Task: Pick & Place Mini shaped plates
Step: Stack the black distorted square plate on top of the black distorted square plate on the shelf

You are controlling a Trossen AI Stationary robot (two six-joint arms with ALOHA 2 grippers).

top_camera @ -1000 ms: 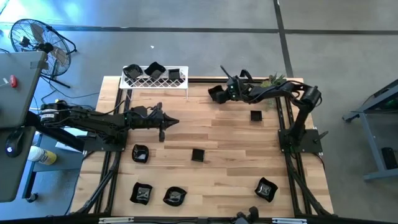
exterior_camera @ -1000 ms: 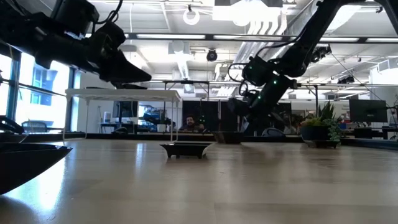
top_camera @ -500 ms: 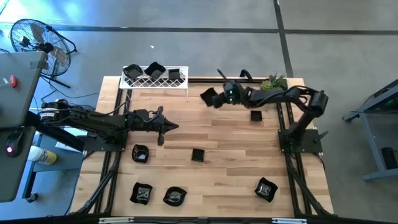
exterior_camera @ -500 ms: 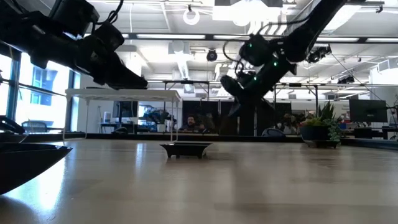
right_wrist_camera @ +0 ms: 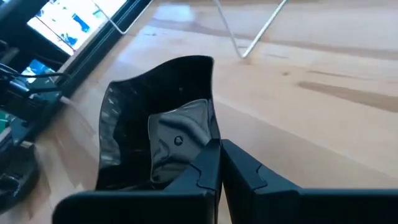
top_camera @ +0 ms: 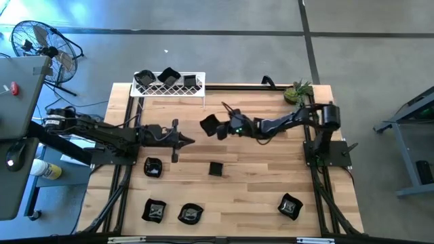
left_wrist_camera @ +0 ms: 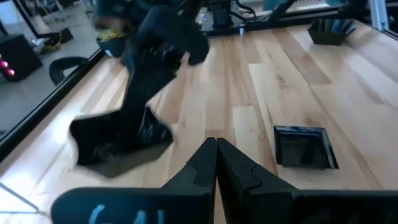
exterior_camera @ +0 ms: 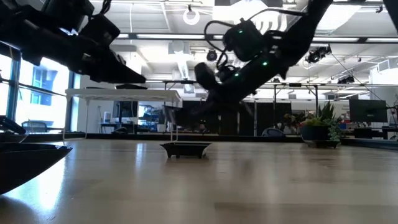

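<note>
My right gripper (top_camera: 220, 127) reaches from the table's right side over its middle and is shut on a glossy black wavy-rimmed plate (right_wrist_camera: 158, 140), also visible in the high view (top_camera: 209, 125). My left gripper (top_camera: 183, 140) hovers shut to the left of it, holding nothing. More black plates rest flat on the wood: one square (top_camera: 215, 169), one beside it (top_camera: 153, 167), two at the near edge (top_camera: 154, 211) (top_camera: 190, 214) and one near right (top_camera: 290, 206). Three plates (top_camera: 168, 76) sit on the white wire rack (top_camera: 169, 88). My right gripper pinches the wavy-rimmed plate by one side of its rim (right_wrist_camera: 208, 134) between the two fingers. The fingers come in roughly level from the table's right. The plate is lifted clear of the table and tilted, sticking out beyond the fingertips toward the left.
The wire rack stands at the far left edge of the table. A small green plant (top_camera: 296, 91) sits at the far right corner. Black frame rails (top_camera: 129, 173) run along the table's sides. Bare wood lies between the two grippers and the square plate.
My right gripper has carried the plate from the far right, near the plant, toward the table's left and a little nearer, rising slightly as it went, and now sits over the middle. It has stayed shut on the plate throughout.
</note>
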